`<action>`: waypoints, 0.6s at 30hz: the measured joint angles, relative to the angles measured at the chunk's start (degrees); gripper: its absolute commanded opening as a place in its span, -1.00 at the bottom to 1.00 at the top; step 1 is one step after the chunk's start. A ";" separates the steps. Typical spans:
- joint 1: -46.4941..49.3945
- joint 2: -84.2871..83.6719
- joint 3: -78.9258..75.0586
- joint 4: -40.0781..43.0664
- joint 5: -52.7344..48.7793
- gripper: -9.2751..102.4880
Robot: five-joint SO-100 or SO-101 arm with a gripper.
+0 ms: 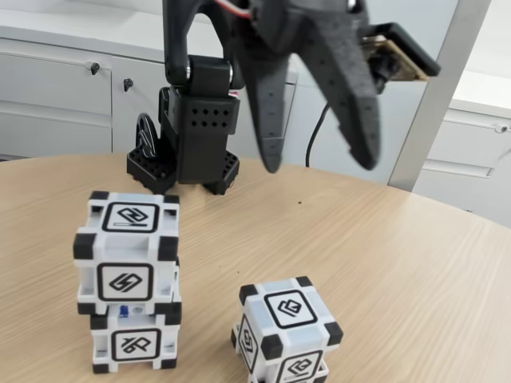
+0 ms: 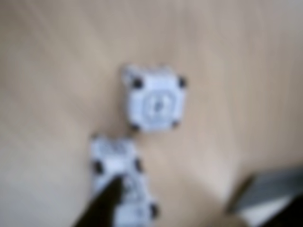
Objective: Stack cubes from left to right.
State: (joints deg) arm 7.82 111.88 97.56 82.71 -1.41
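In the fixed view two cubes are stacked at the left: the upper cube (image 1: 128,251) sits on the lower cube (image 1: 134,341). A third cube (image 1: 285,329) stands alone on the table to their right, near the front edge of the picture. My black gripper (image 1: 319,163) hangs high above the table behind the third cube, open and holding nothing. The wrist view is blurred. It shows one white cube (image 2: 154,101) at the middle and a second white cube shape (image 2: 120,165) below it, partly covered by a dark fingertip (image 2: 103,205).
The round wooden table (image 1: 399,263) has its far edge curving behind the arm's black base (image 1: 188,152). White cabinets (image 1: 56,88) and a slanted grey post (image 1: 435,96) stand beyond it. A dark grey shape (image 2: 267,196) lies at the wrist view's lower right.
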 measured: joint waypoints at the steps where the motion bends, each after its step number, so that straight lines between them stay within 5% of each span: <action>1: 0.00 -1.41 0.00 0.00 0.53 -0.05; 18: 0.53 -23.38 -2.81 -6.50 0.00 -0.04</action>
State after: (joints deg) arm 8.35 88.51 94.75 76.20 -1.41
